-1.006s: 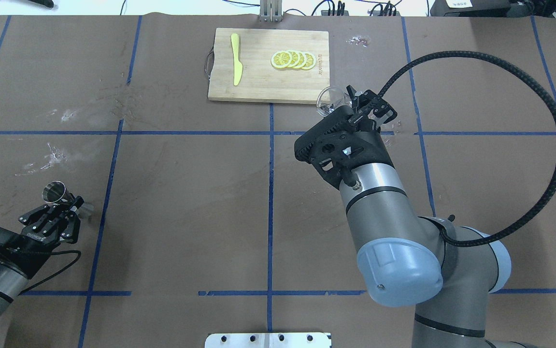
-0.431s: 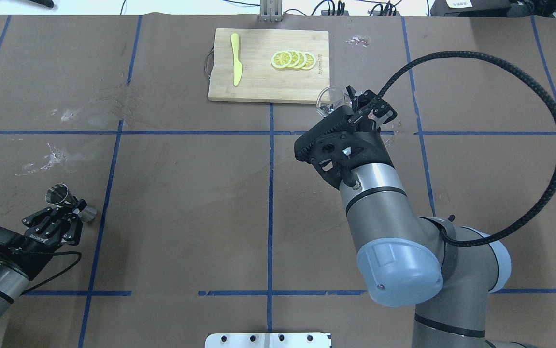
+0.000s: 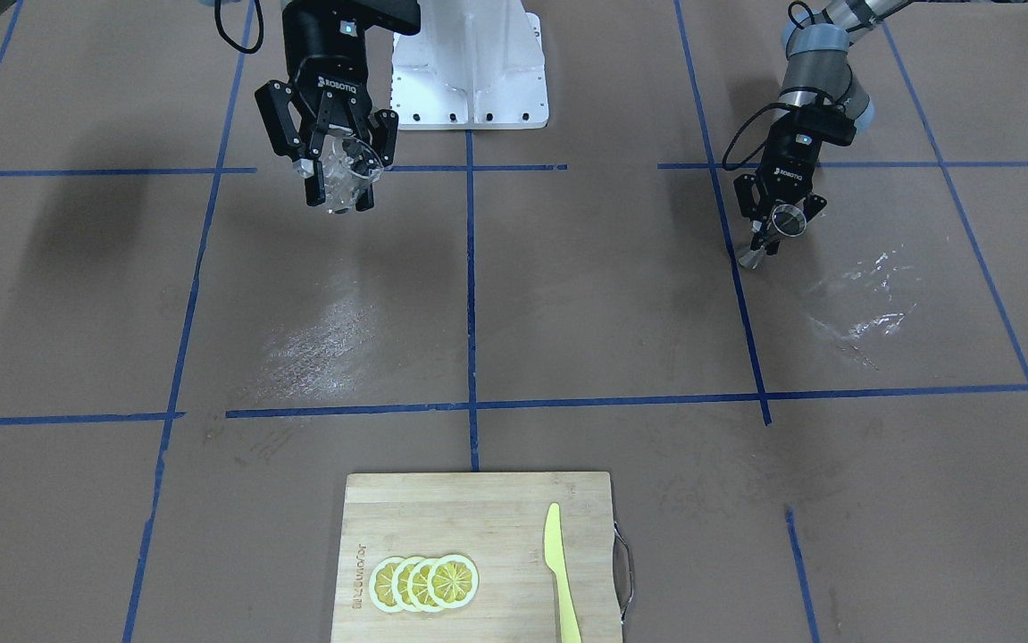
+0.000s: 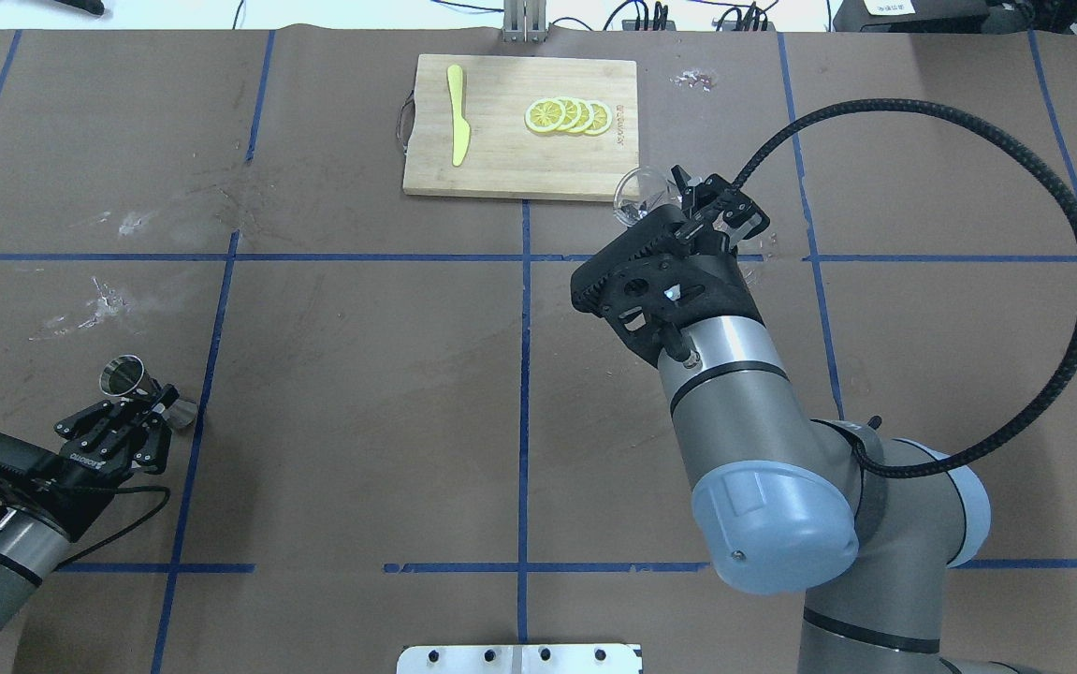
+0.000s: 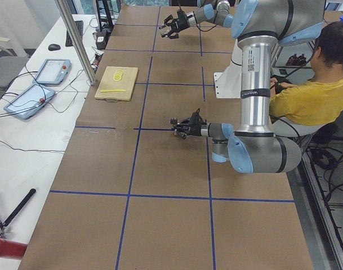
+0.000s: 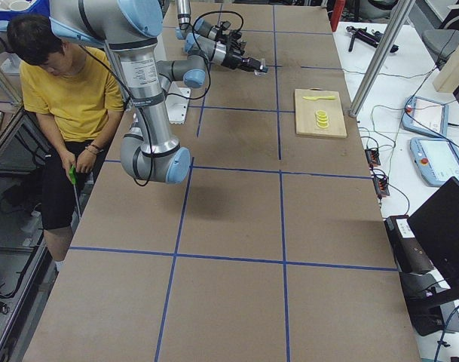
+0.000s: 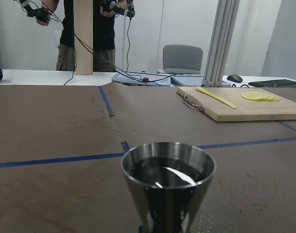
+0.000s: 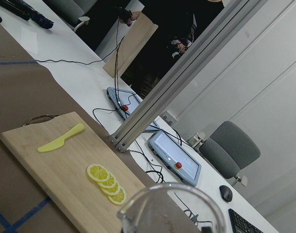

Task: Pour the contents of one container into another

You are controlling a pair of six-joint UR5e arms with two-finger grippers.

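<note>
The right gripper (image 3: pixel 338 192) is pinching the clear glass (image 3: pixel 346 165), its fingers pressed against the glass wall, and is holding it raised above the table (image 4: pixel 360 374). The glass is sitting tilted in the grip, with its rim leaning off to one side of the fingers. The right wrist view is showing only that rim, low in the frame, and no liquid can be made out in it.

The left gripper (image 4: pixel 152 401) is pinching the metal jigger (image 7: pixel 168 179) at its narrow waist, with the upper cup facing up just ahead of the wrist camera. The inside of the cup is reading dark and glossy; it cannot be told whether that is liquid or reflection. It also cannot be told whether the jigger's foot is touching the table.

Step in hand, as judged: both containers are gripped, the grippers are standing well apart, and the pour is not yet begun.

Next move, as judged:
- Close the sideways gap so that the glass rim is sitting just above the jigger's mouth.
- Set the jigger down upright on the table and let it go.
- Because the mouth is narrow, align the lip before rolling the right wrist, then roll slowly.

The cutting board (image 4: pixel 519 126), carrying lemon slices (image 4: pixel 568 115) and a yellow knife (image 4: pixel 457 112), is lying beyond the right gripper's fingertips, off the line between the two grippers.
</note>
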